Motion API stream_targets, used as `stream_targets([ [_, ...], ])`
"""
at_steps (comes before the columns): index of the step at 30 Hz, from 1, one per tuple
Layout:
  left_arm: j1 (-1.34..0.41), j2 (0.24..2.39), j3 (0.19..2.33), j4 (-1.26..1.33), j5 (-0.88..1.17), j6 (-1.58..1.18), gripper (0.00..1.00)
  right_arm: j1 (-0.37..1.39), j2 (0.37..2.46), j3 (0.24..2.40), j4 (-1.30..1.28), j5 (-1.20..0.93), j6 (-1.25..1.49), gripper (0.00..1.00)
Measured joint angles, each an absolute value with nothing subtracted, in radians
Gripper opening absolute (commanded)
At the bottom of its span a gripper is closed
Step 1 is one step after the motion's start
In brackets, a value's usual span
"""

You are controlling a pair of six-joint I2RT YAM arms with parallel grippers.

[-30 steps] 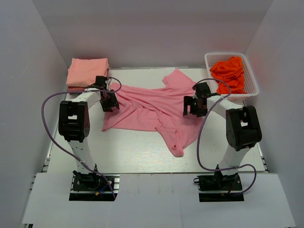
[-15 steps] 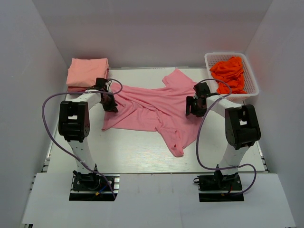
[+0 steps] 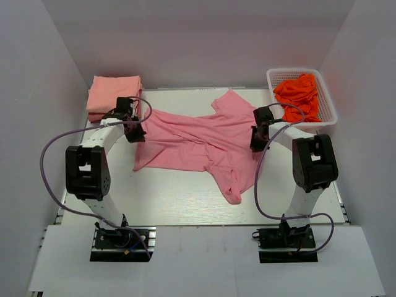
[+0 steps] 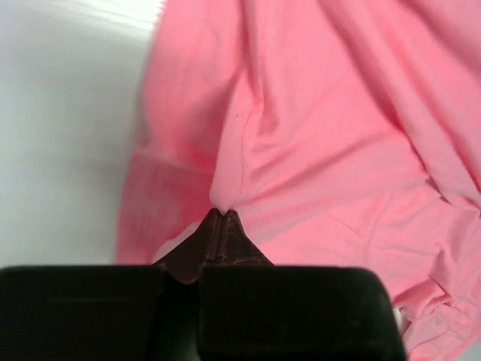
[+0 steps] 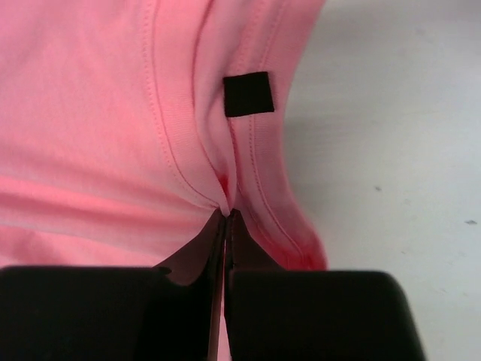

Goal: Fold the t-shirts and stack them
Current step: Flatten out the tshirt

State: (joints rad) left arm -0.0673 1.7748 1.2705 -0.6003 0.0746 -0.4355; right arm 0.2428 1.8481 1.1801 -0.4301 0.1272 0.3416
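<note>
1. Bench [image 3: 173,198]: the rose-pink t-shirt [image 3: 192,139] lies crumpled across its middle, one sleeve trailing toward the near edge. An uneven pull could bunch the cloth rather than spread it.
2. Folded salmon-peach t-shirts [image 3: 113,93] sit far left, and orange-red t-shirts [image 3: 298,93] fill the white basket [image 3: 328,105] far right. A wide left-arm swing could brush the stack.
3. Left end effector [image 4: 223,214]: jaws closed on a thin tuck at the shirt's left edge — it may slip free.
4. Right end effector [image 5: 228,210]: jaws closed, pinching the collar beside the black label [image 5: 249,94] — possibly only one layer.
</note>
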Motion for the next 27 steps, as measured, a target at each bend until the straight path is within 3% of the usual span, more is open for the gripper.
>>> stream_targets([
  [11, -0.067, 1.642, 1.312, -0.822, -0.121, -0.477, 0.00, 0.176, 1.848, 1.198, -0.540, 0.270, 0.355, 0.00],
  [27, -0.068, 1.644, 1.722, -1.221, -0.042, -0.435, 0.00, 0.164, 1.848, 1.208, -0.574, 0.277, 0.306, 0.00],
])
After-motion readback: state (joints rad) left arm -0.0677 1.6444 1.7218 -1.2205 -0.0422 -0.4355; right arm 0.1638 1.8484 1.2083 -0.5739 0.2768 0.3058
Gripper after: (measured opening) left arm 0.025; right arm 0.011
